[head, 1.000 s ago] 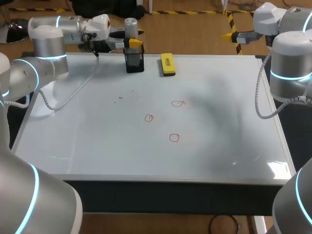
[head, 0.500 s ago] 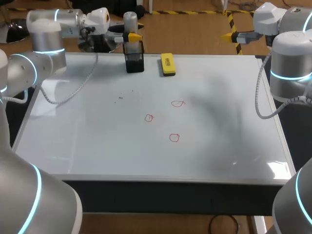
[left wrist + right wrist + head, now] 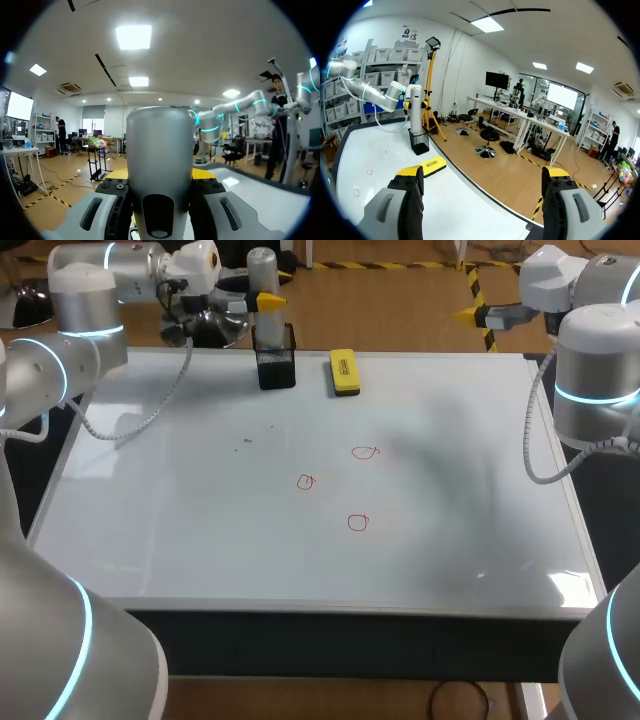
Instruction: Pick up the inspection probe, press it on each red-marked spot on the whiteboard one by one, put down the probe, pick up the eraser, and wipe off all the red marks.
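Grey inspection probe (image 3: 262, 265) is hanging upright at its black holder (image 3: 275, 365), the left hand (image 3: 268, 303) clenching it, likely for pressing 3 red marks (image 3: 306, 481); the right hand (image 3: 483, 172) is waiting, released.

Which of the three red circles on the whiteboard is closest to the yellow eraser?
The rearmost red circle, lying nearly straight in front of the yellow eraser. The left circle and the front circle sit farther from it.
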Robot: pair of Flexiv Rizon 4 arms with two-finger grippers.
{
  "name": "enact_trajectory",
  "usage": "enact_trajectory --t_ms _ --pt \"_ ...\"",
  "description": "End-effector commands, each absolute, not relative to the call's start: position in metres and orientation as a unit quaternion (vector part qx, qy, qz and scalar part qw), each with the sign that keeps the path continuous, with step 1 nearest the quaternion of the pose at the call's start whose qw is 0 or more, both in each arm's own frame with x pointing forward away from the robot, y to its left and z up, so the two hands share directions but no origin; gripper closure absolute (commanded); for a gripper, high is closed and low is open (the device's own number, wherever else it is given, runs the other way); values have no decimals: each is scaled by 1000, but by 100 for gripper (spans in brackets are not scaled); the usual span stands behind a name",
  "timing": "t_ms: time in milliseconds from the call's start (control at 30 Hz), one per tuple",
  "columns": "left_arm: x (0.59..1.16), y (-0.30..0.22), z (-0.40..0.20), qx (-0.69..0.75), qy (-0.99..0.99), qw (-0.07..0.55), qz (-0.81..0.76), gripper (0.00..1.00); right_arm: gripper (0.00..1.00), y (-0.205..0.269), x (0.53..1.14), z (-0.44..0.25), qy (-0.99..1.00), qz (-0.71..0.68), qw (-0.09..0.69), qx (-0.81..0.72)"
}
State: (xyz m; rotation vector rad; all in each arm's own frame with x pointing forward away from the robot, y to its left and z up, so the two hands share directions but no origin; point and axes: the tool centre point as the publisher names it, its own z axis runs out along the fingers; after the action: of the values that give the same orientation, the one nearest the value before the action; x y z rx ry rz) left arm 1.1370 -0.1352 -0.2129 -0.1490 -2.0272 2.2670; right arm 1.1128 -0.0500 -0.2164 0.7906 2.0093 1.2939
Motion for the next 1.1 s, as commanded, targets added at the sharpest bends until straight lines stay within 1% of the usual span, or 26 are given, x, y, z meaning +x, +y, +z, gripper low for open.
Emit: enact_trajectory --t_ms 33,300,600,1100 --pt "1123 -134 -194 -41 -673 36 738 100 0 -50 1113 -216 760 488 307 299" --pt "1114 -131 -169 -35 -674 34 737 100 0 -50 1113 -216 760 488 307 299" --pt "1099 -115 -147 -19 -679 21 733 100 0 -50 1113 -216 760 488 307 299" --pt "1059 -67 -164 31 -696 -18 717 100 0 -50 1113 -216 760 488 307 299"
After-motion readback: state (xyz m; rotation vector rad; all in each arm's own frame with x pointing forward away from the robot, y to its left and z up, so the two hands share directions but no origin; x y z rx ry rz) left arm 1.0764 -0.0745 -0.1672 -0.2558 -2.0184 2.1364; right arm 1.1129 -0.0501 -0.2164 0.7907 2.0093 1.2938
